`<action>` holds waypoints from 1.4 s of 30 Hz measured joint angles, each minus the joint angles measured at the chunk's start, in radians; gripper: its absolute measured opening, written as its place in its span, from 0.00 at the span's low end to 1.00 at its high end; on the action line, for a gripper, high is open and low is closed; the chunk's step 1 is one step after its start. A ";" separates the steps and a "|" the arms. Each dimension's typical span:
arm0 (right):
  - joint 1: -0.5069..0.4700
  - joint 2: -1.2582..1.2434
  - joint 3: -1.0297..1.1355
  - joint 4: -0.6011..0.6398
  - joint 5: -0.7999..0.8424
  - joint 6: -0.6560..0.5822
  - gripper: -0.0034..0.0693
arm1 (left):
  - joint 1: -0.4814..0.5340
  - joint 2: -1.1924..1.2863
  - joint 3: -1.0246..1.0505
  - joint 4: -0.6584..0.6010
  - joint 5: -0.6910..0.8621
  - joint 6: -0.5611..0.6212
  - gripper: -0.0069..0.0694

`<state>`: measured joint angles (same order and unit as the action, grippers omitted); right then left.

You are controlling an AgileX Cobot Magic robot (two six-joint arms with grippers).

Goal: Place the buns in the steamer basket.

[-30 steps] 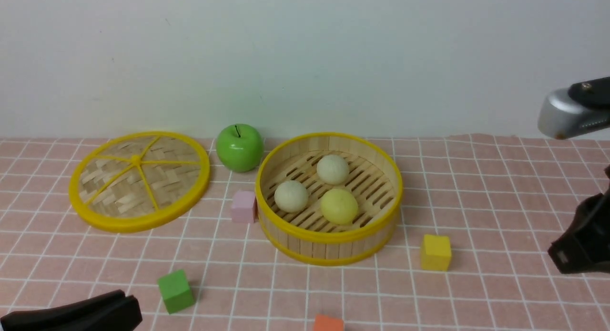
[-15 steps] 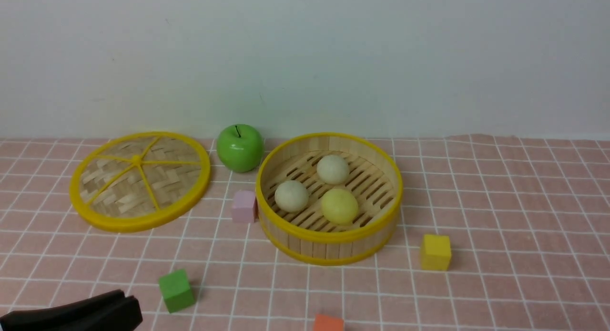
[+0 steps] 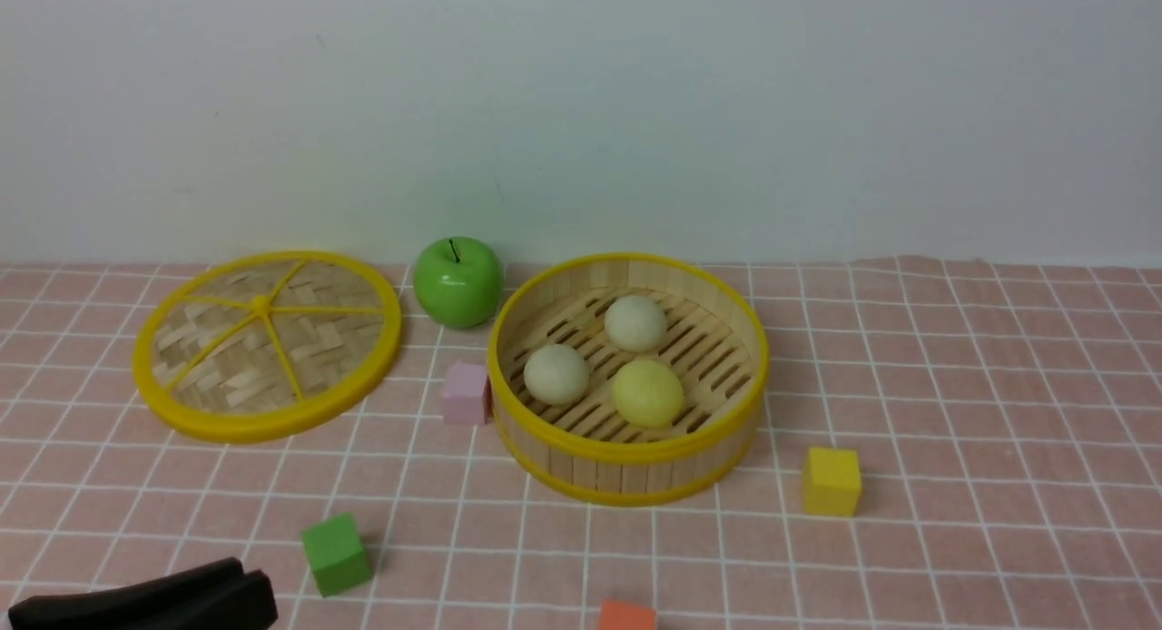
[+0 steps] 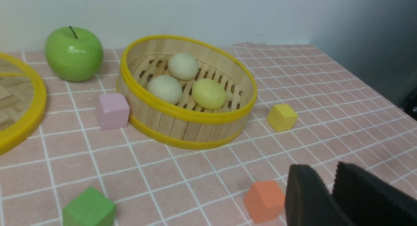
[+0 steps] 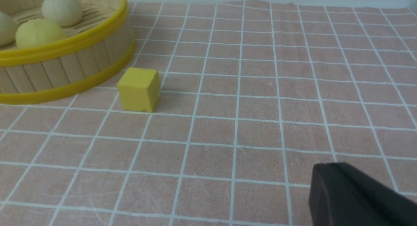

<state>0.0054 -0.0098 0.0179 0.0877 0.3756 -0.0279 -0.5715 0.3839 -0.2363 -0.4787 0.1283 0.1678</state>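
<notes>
- Soft, even, moderate light in all three views; its source is out of frame.
- Shadows are faint, under the green block (image 3: 336, 554).
- A pale highlight sits on the apple (image 4: 74, 53).
- Dark fingers (image 4: 321, 195) look soft at the left wrist view's lower right.
- Upper right there darkens to grey.

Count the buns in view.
3: one cream-white bun at the back of the steamer basket, another toward its left, and the pale yellow bun nearer the front.

three round buns (image 3: 648, 393), inside round bamboo basket (image 3: 628, 474)
</notes>
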 joint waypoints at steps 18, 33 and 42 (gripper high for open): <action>-0.002 0.000 0.000 0.000 0.000 -0.002 0.04 | 0.000 0.008 0.000 0.000 0.002 0.000 0.31; -0.002 0.000 0.000 0.000 0.000 -0.002 0.06 | 0.001 0.007 0.007 0.000 -0.146 0.000 0.31; -0.002 0.000 0.000 0.000 0.001 -0.004 0.07 | 0.241 -0.141 0.151 0.162 -0.255 -0.067 0.07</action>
<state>0.0033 -0.0098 0.0179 0.0877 0.3768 -0.0317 -0.3300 0.2429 -0.0854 -0.3171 -0.1265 0.1006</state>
